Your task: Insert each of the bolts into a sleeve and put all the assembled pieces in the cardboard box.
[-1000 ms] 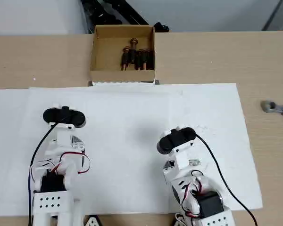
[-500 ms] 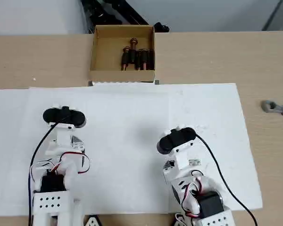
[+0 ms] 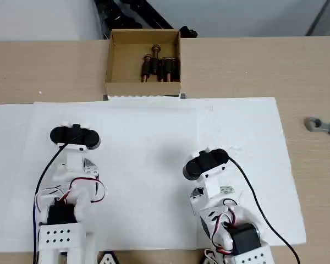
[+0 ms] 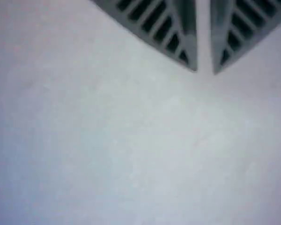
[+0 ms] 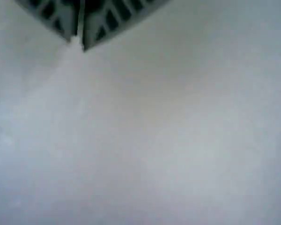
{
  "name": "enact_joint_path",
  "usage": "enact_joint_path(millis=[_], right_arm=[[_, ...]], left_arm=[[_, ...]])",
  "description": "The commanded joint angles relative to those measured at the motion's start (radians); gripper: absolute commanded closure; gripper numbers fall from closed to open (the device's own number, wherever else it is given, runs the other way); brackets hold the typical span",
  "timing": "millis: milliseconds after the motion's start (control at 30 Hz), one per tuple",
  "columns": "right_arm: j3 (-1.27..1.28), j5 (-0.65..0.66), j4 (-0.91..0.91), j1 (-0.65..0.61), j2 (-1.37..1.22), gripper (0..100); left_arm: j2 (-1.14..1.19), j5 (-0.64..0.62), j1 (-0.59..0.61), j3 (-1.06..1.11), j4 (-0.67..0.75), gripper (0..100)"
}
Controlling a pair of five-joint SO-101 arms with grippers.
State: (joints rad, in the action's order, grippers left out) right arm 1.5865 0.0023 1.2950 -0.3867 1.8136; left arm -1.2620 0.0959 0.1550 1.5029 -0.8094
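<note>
— While both arms sit folded at the near edge, has anything shifted in the high view over the last second?
— Nothing. The arms, the white paper sheet [image 3: 154,143] and the shallow brown cardboard box [image 3: 114,55] all lie as before. I judge the work finished and the arms parked. The box stands at the far side on the light wooden table [image 3: 44,66]. The copper-coloured bolts in dark sleeves [image 3: 160,67] lie side by side in its right half.
— And the left wrist view?
— The left gripper [image 4: 204,70] hangs over the paper. Its grey ribbed fingers are all but together, a thin slit between them, clamped on nothing.
— The right wrist view?
— The right gripper [image 5: 79,44] is closed tip to tip above the paper, also holding nothing.
</note>
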Motion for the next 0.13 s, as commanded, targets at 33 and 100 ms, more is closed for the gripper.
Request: enact_joint_path(millis=[33, 100], right_arm=[[-0.006, 0.011, -0.016, -0.001, 0.004, 99.5], [-0.006, 0.011, -0.016, -0.001, 0.004, 99.5]], left_arm=[[-0.011, 0.009, 0.005, -0.002, 0.023, 99], [-0.011, 0.009, 0.005, -0.002, 0.023, 99]])
